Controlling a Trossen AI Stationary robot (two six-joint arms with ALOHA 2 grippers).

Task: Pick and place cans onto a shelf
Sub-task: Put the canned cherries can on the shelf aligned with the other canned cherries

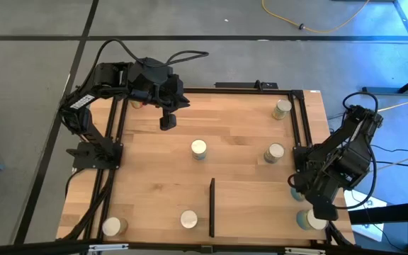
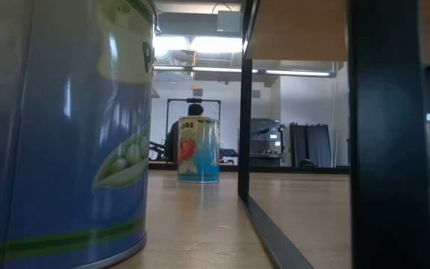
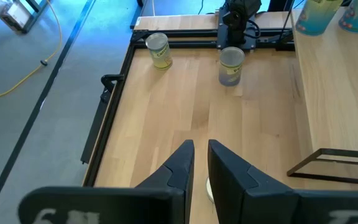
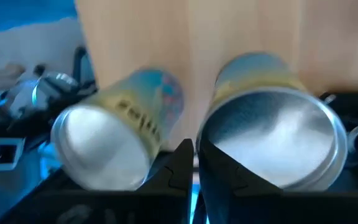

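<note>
Several cans with pale round tops stand upright on the wooden table, among them one in the middle (image 1: 199, 147) and one at the near left corner (image 1: 111, 226). The shelf (image 1: 257, 209), a light-wood panel with a black bar (image 1: 212, 207), lies at the near right. My right gripper (image 4: 196, 163) points down, shut, between two cans at the shelf's right end. Both of them (image 4: 120, 140) are upright. My left gripper (image 3: 201, 163) hovers shut over the far left of the table (image 1: 167, 122), holding nothing. My right gripper comes from above with its shut fingers (image 4: 180, 163) between the tops of the two cans. Whether they touch either can, I cannot tell.
Two more cans (image 1: 282, 108) (image 1: 275, 152) stand along the right side, and another (image 1: 188, 219) stands just left of the black bar. In the low view a pea-label can (image 2: 58, 127) fills the left. Black rails (image 1: 299, 120) frame the table. Bare wood lies between the cans.
</note>
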